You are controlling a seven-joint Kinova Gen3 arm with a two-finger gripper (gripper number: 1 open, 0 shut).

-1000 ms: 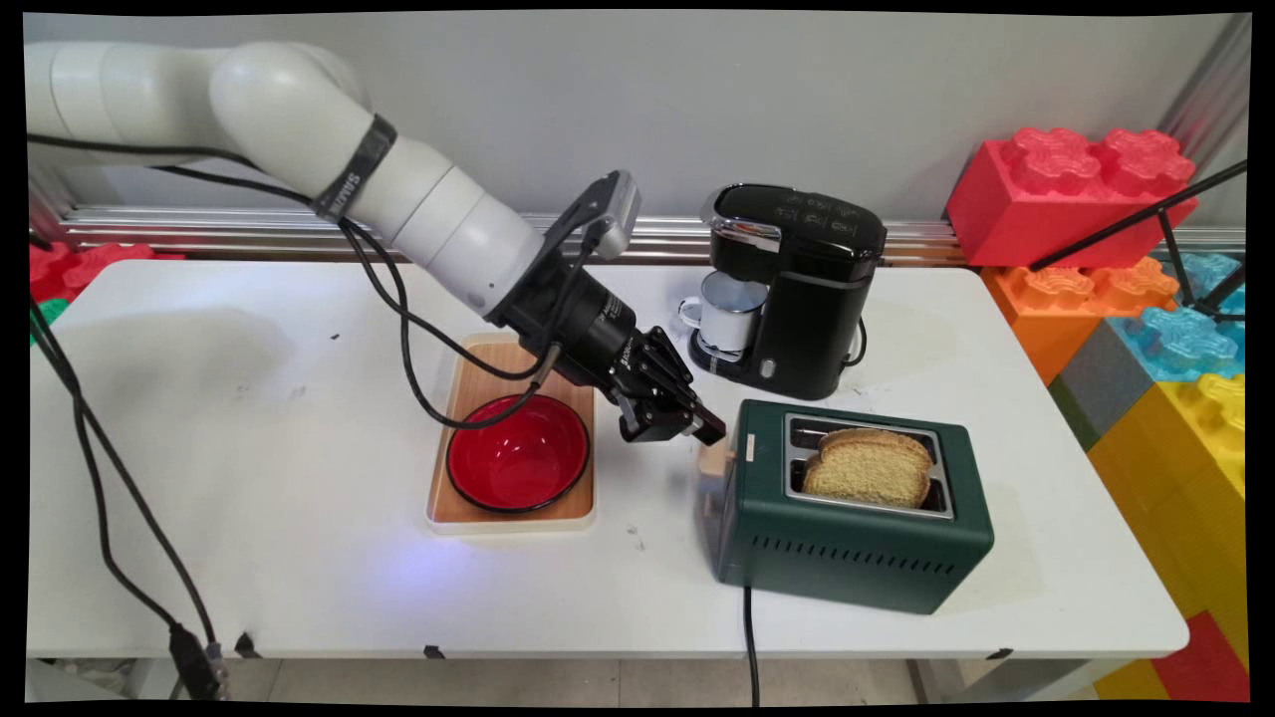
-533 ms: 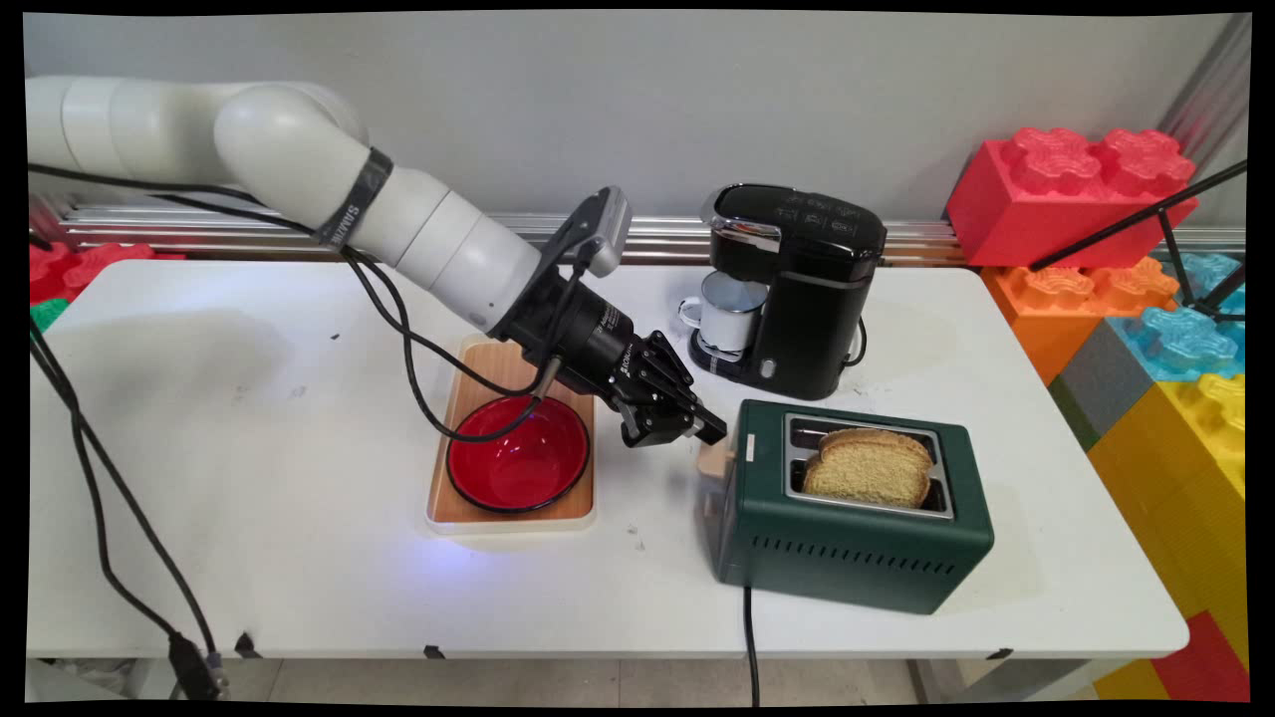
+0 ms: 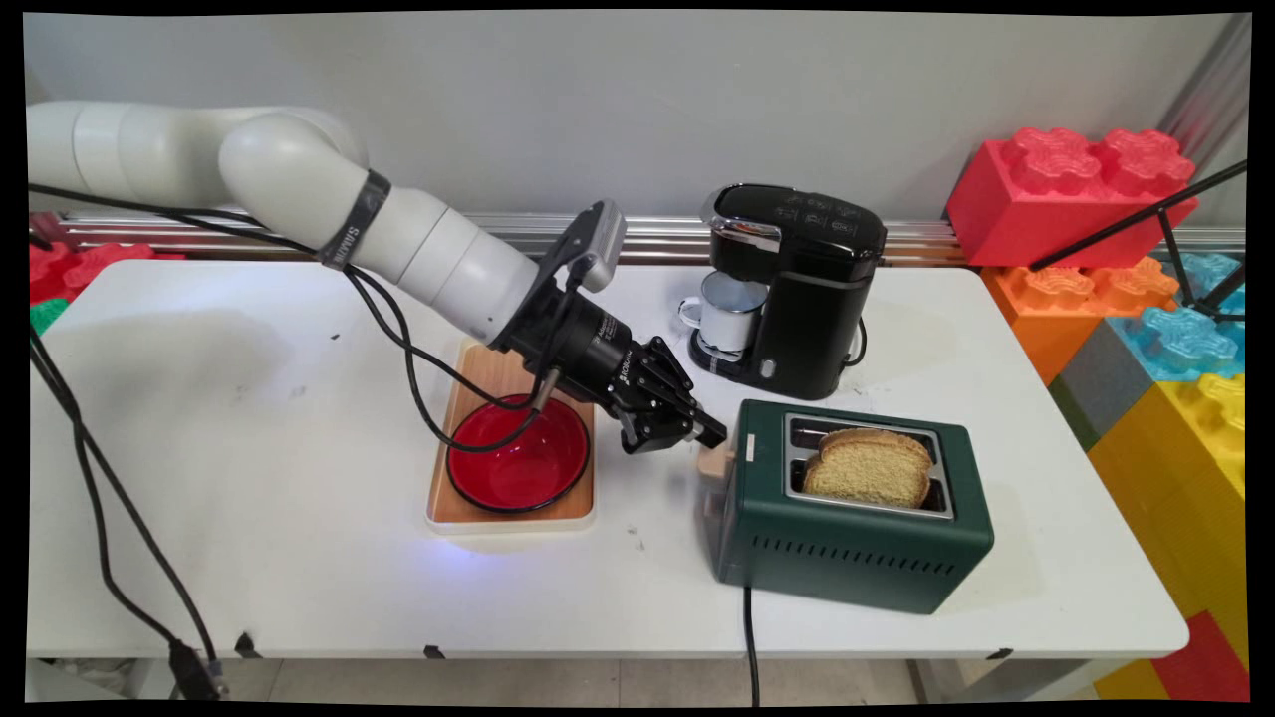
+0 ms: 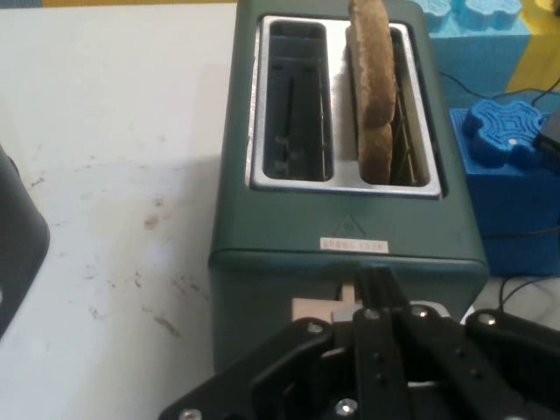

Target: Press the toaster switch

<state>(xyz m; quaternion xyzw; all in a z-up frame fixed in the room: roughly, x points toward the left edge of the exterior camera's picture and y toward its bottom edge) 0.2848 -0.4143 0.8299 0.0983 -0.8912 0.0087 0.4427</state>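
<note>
Lowering slightly since a second ago, the gripper (image 3: 709,438) is hovering at the green toaster (image 3: 857,518)'s beige lever (image 3: 713,462) in the main view, red bowl (image 3: 517,453) to the left of it. From the hand view, the fingers (image 4: 378,289) are pressed together, tips at the lever (image 4: 317,309), with bread (image 4: 374,79) sitting in the right-hand slot.

A robotics laboratory staged as a kitchen. A white robot arm (image 3: 418,249) trailing loose black cables (image 3: 100,498) reaches over a plain white bench (image 3: 249,558) set against a bare grey wall (image 3: 598,100) with an aluminium rail (image 3: 249,224) along its foot. Household props stand on the bench: a green toaster (image 3: 847,538) holding bread (image 3: 867,468), a black coffee maker (image 3: 797,289) with a white mug (image 3: 727,311), and a red bowl (image 3: 518,453) on a wooden tray (image 3: 518,513). Oversized toy building blocks (image 3: 1066,189) are stacked at the right, crossed by a black tripod leg (image 3: 1136,214).
</note>
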